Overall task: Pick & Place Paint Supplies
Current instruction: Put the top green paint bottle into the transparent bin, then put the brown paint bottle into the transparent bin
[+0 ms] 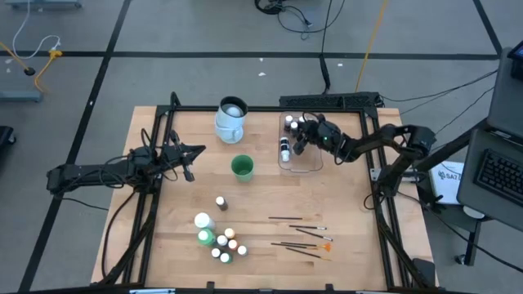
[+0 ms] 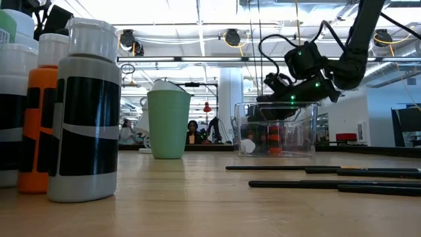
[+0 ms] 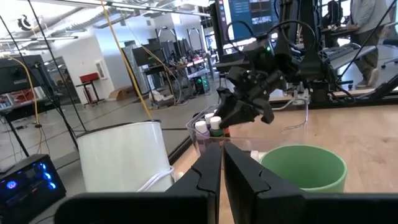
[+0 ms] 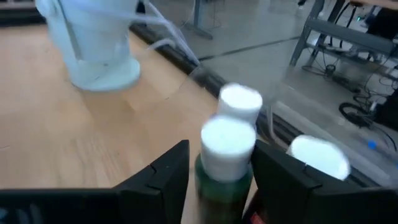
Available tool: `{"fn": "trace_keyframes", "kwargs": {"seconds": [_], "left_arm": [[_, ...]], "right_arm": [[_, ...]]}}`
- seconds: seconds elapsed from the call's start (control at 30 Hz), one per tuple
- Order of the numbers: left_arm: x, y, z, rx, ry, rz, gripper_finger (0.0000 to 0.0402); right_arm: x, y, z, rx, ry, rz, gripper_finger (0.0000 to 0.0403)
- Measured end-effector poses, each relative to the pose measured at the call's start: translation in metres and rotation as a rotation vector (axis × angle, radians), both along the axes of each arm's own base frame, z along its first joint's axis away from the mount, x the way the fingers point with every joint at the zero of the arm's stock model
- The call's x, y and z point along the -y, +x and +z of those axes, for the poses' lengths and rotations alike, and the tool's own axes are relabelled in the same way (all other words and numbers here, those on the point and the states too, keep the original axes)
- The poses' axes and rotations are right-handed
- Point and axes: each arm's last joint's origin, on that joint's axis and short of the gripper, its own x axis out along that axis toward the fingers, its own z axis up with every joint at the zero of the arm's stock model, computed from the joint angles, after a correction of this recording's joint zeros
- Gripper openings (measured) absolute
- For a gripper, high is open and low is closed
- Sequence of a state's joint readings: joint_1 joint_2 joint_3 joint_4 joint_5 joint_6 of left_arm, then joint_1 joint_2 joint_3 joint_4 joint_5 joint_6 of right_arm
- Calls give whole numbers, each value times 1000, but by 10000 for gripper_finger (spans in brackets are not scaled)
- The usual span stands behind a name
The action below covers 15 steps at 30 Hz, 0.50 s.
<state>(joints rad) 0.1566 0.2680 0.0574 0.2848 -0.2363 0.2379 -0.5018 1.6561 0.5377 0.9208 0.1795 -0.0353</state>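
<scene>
My right gripper (image 1: 300,140) hangs over the clear tub (image 1: 304,163) at the table's far right, open, with its fingers on either side of a green, white-capped paint bottle (image 4: 225,168). That bottle stands upright in the tub among other small bottles (image 3: 208,124). More paint bottles (image 1: 219,237) stand in a cluster near the front edge, and one (image 1: 221,202) stands alone behind them. Thin dark brushes (image 1: 302,233) lie flat to their right. My left gripper (image 1: 189,171) waits shut and level at the table's left. My right gripper has the green bottle's shoulder and cap (image 4: 227,140) between its two fingers, which come from the table's right, slanting slightly down. A gap shows beside one finger (image 4: 171,171). Whether the other finger (image 4: 277,177) touches the bottle I cannot tell.
A pale-blue jug (image 1: 231,118) stands at the far edge, left of the tub. A green cup (image 1: 242,167) stands in the middle of the table, just beyond my left gripper. The lone bottle stands between the cup and the bottle cluster.
</scene>
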Motion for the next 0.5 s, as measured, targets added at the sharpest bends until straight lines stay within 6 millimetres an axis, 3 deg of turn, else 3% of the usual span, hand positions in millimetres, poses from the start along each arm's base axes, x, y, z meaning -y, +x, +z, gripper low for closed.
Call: {"fn": "trace_keyframes", "kwargs": {"seconds": [0.2,0.5], "left_arm": [[0,0,-1,-9,-1,0,24],[0,0,-4,-38,-5,0,24]], "right_arm": [[-2,-2,20,69,-45,4,182],[-32,-23,89,214,-138,217,158]]}}
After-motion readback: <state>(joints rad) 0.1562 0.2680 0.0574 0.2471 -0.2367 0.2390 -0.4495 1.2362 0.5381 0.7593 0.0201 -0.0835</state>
